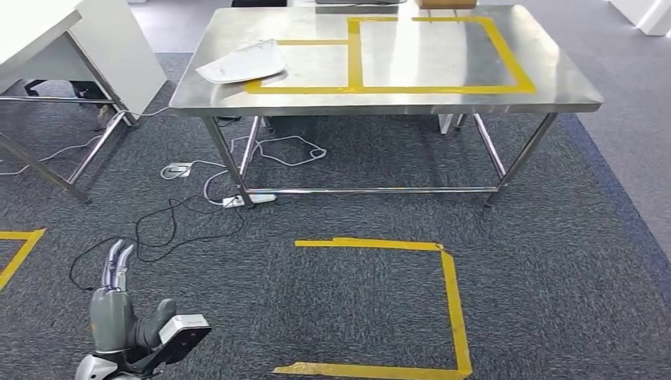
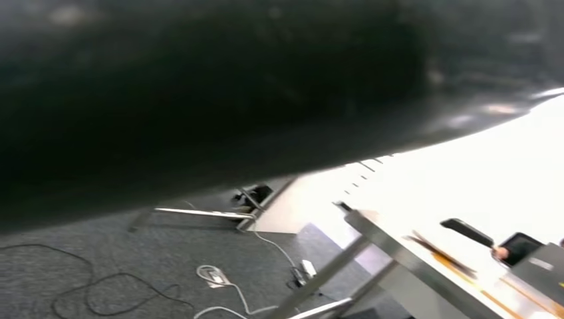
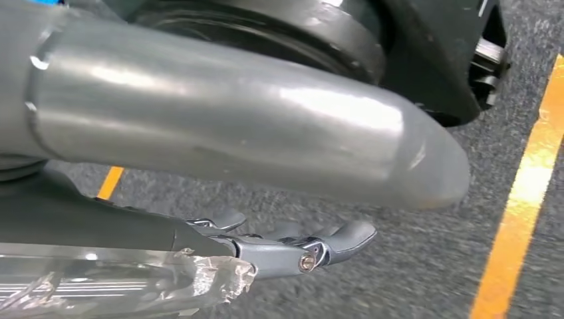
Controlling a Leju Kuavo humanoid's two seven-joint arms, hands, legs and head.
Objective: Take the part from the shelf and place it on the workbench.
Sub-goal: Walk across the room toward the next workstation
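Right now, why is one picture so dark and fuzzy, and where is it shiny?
Left wrist view: a big black blurry shape sits close to the camera, and the far floor is washed out white. Head view: sharp, with glare on the steel workbench. Right wrist view: light glints off the robot hand, which is sharp.
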